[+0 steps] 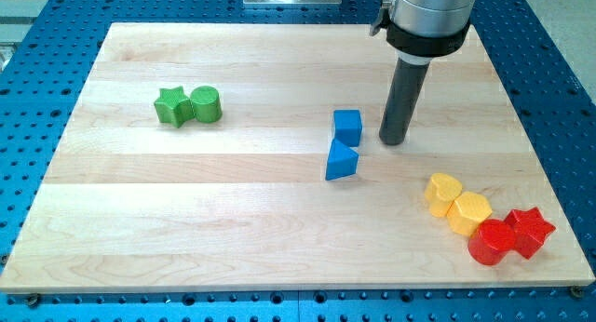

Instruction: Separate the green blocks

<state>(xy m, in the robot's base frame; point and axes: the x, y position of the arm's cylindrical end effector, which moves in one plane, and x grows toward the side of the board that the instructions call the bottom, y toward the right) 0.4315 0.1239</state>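
Note:
A green star block [170, 106] and a green cylinder block [206, 104] sit touching side by side at the board's upper left. My tip [395, 140] stands on the board right of centre, far to the right of the green blocks. It is just right of a blue cube [347, 127], with a small gap between them.
A blue triangular block [341, 160] lies just below the blue cube. At the lower right sit a yellow heart block [442, 192], a yellow hexagon block [469, 211], a red cylinder block [490, 242] and a red star block [530, 231]. The wooden board [186, 220] lies on a blue perforated table.

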